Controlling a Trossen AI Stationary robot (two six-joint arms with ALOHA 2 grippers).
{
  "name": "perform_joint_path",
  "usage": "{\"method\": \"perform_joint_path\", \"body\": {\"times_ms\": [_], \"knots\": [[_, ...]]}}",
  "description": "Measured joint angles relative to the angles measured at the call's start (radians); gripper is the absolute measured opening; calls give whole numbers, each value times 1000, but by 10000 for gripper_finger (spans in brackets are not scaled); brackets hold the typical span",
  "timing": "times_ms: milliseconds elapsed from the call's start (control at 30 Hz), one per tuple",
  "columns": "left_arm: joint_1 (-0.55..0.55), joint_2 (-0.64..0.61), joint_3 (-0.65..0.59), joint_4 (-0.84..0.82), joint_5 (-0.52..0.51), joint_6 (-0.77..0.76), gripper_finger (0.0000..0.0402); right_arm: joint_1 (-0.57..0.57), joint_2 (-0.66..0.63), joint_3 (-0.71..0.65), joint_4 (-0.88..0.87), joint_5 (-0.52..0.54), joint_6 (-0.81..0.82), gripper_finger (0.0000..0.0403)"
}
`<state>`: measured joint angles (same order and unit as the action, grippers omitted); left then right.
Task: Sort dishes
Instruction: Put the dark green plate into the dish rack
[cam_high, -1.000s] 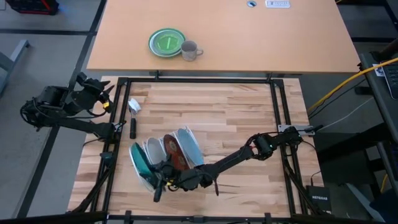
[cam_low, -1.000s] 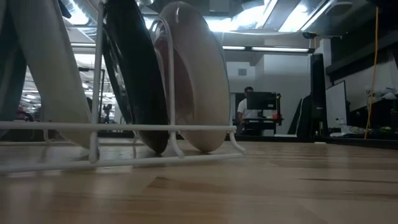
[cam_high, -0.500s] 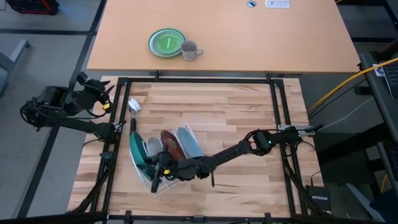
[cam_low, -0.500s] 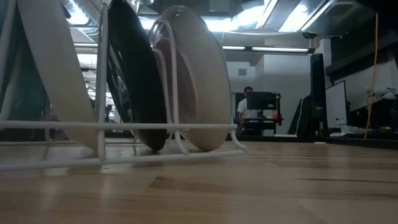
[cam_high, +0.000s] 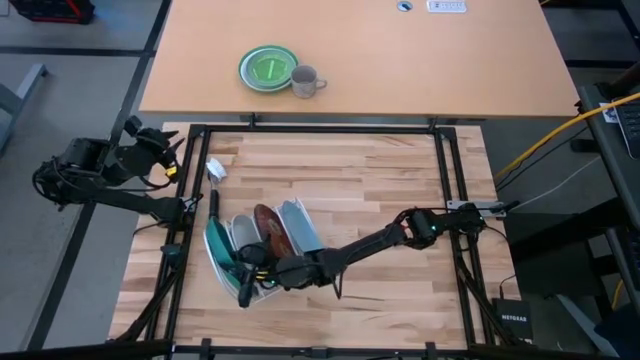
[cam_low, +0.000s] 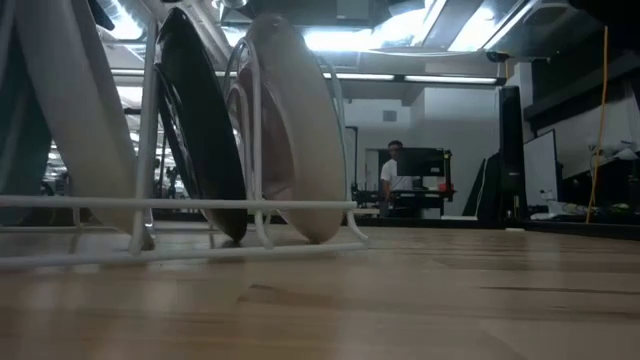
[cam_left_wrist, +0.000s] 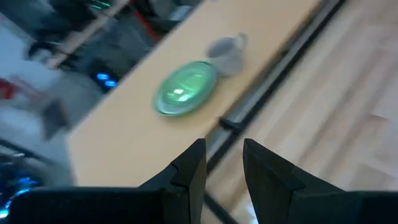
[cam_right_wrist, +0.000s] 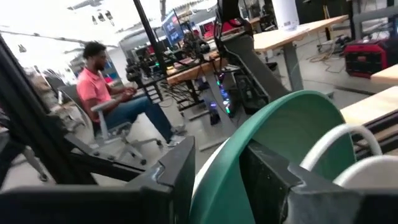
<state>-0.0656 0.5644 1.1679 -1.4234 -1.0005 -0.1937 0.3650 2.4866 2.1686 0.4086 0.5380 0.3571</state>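
Rack: we see a white wire rack (cam_high: 262, 292) on the near left part of the wooden table (cam_high: 380, 190).
Plates: we count four standing on edge in it, in a row: dark teal plate (cam_high: 215, 247), white plate (cam_high: 241, 236), dark red plate (cam_high: 268, 228), light blue plate (cam_high: 299, 228).
Right gripper (cam_high: 247, 282): we find its fingers closed around the dark teal plate's rim.
Left gripper (cam_left_wrist: 222, 163): we see it parked off the table's left edge, fingers slightly apart, holding nothing.
Far table: green plate (cam_high: 268, 68) beside grey mug (cam_high: 306, 81).
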Motion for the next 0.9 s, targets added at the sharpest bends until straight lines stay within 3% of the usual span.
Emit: {"method": "perform_joint_path", "body": {"times_ms": [67, 267, 367, 500, 667, 900], "knots": [[0, 0, 0, 9, 76, -7, 98, -3, 3, 20, -9, 0, -34, 126], [0, 0, 0, 113, 456, 26, 98, -15, 4, 46, -14, -6, -77, 126], [0, 0, 0, 199, 590, 38, 98, -22, 4, 45, -73, -9, -71, 126], [-1, 21, 1, 303, 676, 4, 98, -22, 3, 46, -99, -6, -51, 126], [-1, 83, -8, 312, 775, -22, 98, -20, 3, 46, -101, -6, -49, 127], [-6, 156, -124, 321, 888, -4, 98, -19, 3, 46, -103, -7, -50, 127]]}}
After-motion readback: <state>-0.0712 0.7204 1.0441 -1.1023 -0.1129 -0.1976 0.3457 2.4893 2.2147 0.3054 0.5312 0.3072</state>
